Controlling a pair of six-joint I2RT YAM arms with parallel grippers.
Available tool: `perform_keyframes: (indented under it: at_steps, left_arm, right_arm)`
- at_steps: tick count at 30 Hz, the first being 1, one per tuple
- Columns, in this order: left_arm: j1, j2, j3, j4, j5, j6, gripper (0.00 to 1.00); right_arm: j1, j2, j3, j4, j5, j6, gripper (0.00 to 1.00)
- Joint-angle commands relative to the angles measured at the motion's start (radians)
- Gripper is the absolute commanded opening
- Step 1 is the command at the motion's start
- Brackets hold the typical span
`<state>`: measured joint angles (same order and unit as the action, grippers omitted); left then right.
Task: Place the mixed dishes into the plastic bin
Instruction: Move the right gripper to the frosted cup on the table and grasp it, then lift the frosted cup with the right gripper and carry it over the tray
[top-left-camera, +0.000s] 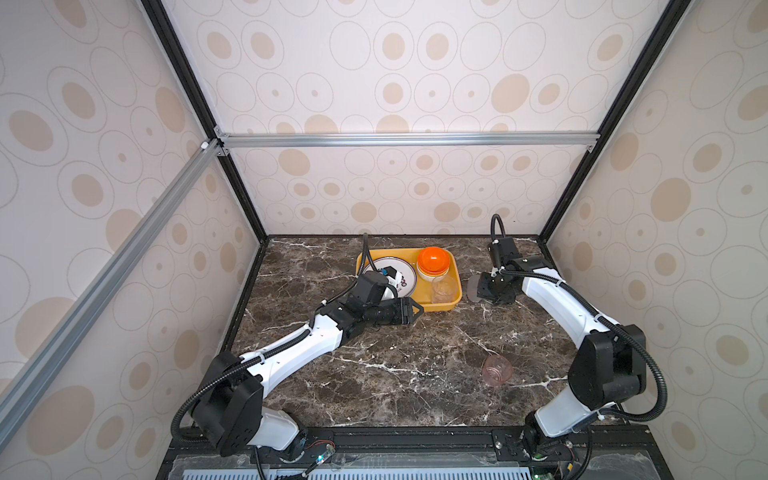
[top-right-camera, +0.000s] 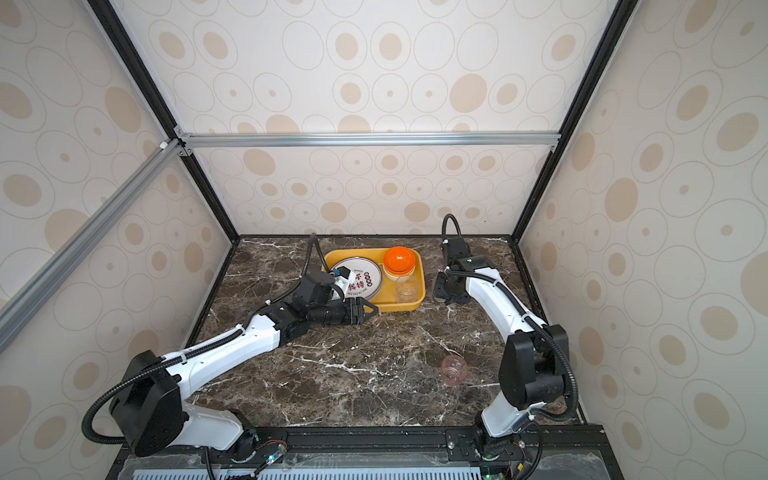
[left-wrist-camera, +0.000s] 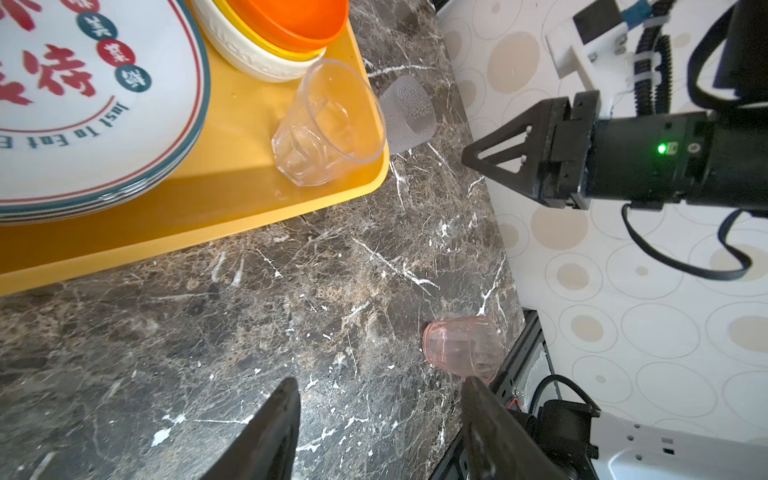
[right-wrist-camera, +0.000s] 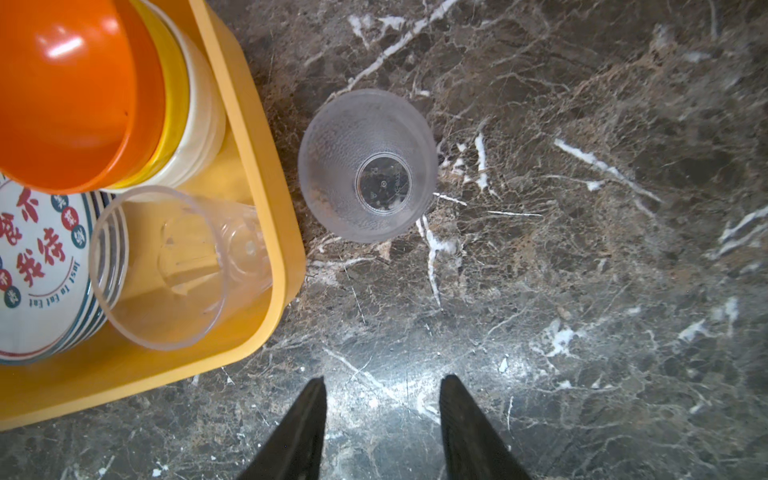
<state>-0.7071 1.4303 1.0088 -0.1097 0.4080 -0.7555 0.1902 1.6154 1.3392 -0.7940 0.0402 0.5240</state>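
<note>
Right claw (right-wrist-camera: 383, 379), spread and empty, hangs just short of the grey cup (right-wrist-camera: 368, 166) beside the bin (right-wrist-camera: 253, 124).

A: State the colour of the plastic bin (right-wrist-camera: 257, 166).
B: Yellow-orange, unpatterned.
A: Dishes?
B: Plate (left-wrist-camera: 83, 104): white, red Chinese characters, teal rim band, thin red ring. Orange bowl (right-wrist-camera: 62, 83), yellow bowl (right-wrist-camera: 174, 104), cream bowl (right-wrist-camera: 205, 124): plain. Clear cup (right-wrist-camera: 178, 266): colourless. Grey cup (right-wrist-camera: 365, 166): frosted, dimpled. Pink cup (left-wrist-camera: 461, 345): translucent.
A: Surfaces?
B: Table (right-wrist-camera: 582, 291): dark brown marble, white veins. Walls (top-left-camera: 395, 83): cream, beige ovals, thin grey rings.
</note>
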Motion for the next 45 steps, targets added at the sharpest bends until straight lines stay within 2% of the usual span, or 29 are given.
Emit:
perform_keyframes:
  at_steps: [1, 10, 25, 33, 45]
  left_arm:
    - [-0.039, 0.019, 0.067, 0.006, -0.053, 0.06, 0.63]
    - [-0.096, 0.067, 0.108, -0.012, -0.106, 0.091, 0.63]
    - [-0.117, 0.076, 0.116, -0.041, -0.155, 0.111, 0.62]
    - [-0.117, 0.082, 0.109, -0.044, -0.159, 0.108, 0.62]
    - [-0.117, 0.082, 0.108, -0.046, -0.164, 0.108, 0.61]
  right_arm:
    - [-0.044, -0.015, -0.024, 0.042, -0.082, 0.036, 0.47]
    - [-0.116, 0.082, 0.027, 0.075, -0.115, 0.082, 0.46]
    - [-0.133, 0.249, 0.146, 0.062, -0.093, 0.11, 0.4]
    - [-0.134, 0.299, 0.158, 0.065, -0.084, 0.109, 0.33]
    - [-0.134, 0.299, 0.14, 0.067, -0.079, 0.095, 0.16]
